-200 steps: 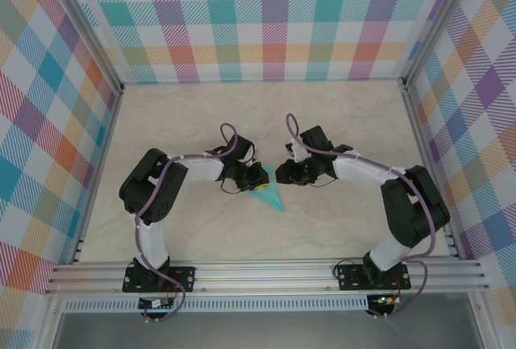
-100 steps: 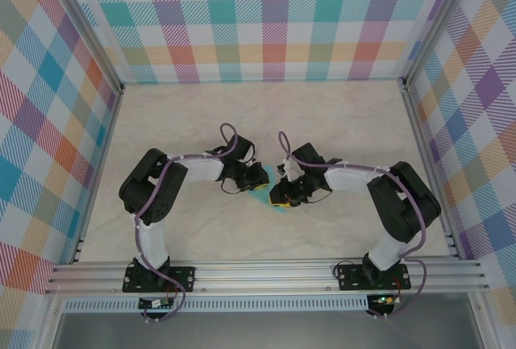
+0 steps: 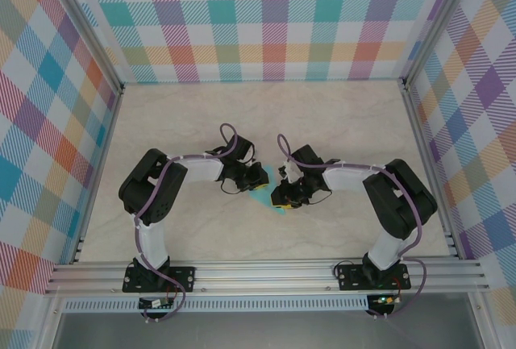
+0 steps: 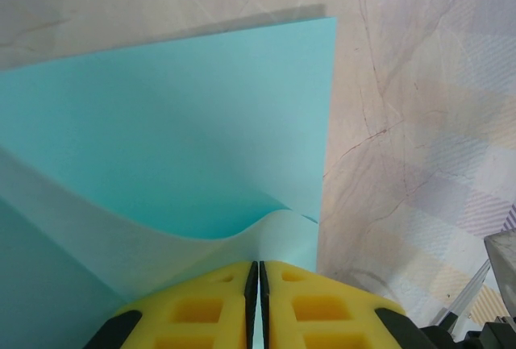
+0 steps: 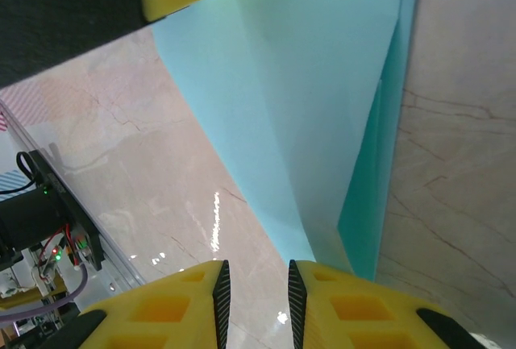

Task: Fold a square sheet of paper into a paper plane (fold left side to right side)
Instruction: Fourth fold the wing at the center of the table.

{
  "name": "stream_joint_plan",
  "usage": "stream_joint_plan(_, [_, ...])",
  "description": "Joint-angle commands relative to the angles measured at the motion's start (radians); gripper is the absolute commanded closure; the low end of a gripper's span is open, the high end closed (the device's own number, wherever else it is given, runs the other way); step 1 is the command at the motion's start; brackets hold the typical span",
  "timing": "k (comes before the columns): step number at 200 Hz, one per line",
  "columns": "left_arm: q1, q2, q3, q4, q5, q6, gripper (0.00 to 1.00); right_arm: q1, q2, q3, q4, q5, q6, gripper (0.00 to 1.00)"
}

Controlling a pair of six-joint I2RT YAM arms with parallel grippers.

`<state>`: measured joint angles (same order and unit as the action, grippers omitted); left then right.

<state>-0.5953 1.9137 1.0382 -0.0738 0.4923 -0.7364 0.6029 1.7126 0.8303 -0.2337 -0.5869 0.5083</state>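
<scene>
My left fingers (image 4: 201,310) pinch an edge of the paper plane (image 3: 264,198) at mid tabletop (image 3: 347,123), my right fingers (image 5: 347,309) narrowly parted just beside it; light, floppy paper, I judge, best gripped along its creases.

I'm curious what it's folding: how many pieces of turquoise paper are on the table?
1: a folded turquoise paper plane, centre of the scene, pinched in the left gripper. Another sheet could hide beneath it.
</scene>
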Motion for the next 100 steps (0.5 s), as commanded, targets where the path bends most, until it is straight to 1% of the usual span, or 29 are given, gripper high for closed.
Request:
stream_joint_plan(1, [-0.009,0.003,-0.035,-0.103,-0.055,0.01,0.87,0.008,0.019,-0.013,-0.031,0.007,-0.023,0.72])
stream_joint_plan(75, [-0.009,0.003,-0.034,-0.106,-0.057,0.012,0.87,0.021,0.029,-0.015,-0.029,0.004,-0.022,0.73])
stream_joint_plan(100, [-0.009,0.002,-0.035,-0.107,-0.057,0.012,0.87,0.023,0.03,-0.017,-0.037,0.023,-0.022,0.73])
